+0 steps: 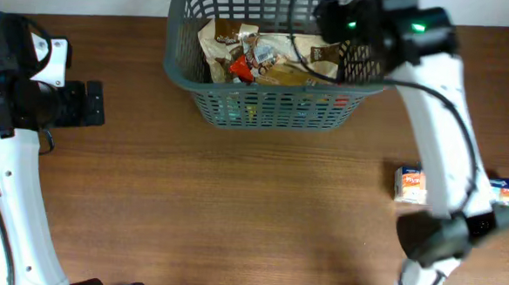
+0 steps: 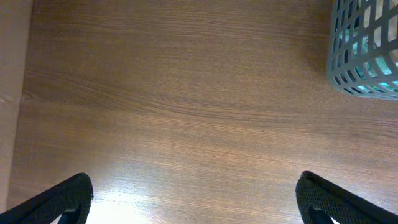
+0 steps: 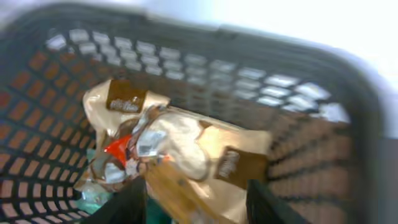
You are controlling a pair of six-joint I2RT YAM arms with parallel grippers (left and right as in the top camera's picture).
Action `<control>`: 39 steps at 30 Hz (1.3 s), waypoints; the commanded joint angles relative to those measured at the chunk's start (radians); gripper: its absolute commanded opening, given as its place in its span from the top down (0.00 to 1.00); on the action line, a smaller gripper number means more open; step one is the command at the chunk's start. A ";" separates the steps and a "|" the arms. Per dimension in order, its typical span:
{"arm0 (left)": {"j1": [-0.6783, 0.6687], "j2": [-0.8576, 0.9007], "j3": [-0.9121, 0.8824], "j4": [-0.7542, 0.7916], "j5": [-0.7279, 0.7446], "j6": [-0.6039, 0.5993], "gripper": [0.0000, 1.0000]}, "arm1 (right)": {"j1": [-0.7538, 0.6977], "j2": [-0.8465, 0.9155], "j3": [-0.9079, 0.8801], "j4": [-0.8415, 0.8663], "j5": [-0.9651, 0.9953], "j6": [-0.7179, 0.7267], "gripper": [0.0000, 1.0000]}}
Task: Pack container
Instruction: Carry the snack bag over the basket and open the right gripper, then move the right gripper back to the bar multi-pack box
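Note:
The dark grey lattice basket stands at the far middle of the table and holds several food packets: cream and brown pouches and a red-and-white wrapper. My right wrist hangs over the basket's right side. In the right wrist view my right gripper is open above the packets inside the basket, with a blurred orange-brown packet lying between the fingers. My left gripper is open and empty over bare table at the left.
Two small orange, white and blue packets lie on the table at the right, partly behind my right arm. A corner of the basket shows at the top right of the left wrist view.

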 commanded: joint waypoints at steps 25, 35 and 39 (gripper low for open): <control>0.006 0.003 0.005 0.000 0.014 -0.013 0.01 | -0.665 -0.311 -0.193 -0.493 0.164 0.771 0.12; 0.006 0.003 0.005 0.000 0.014 -0.013 0.01 | -0.835 -0.309 -0.794 -0.201 0.063 0.858 0.07; 0.006 0.003 0.005 0.000 0.014 -0.013 0.01 | -0.856 -0.309 -1.015 -0.028 0.003 0.888 0.06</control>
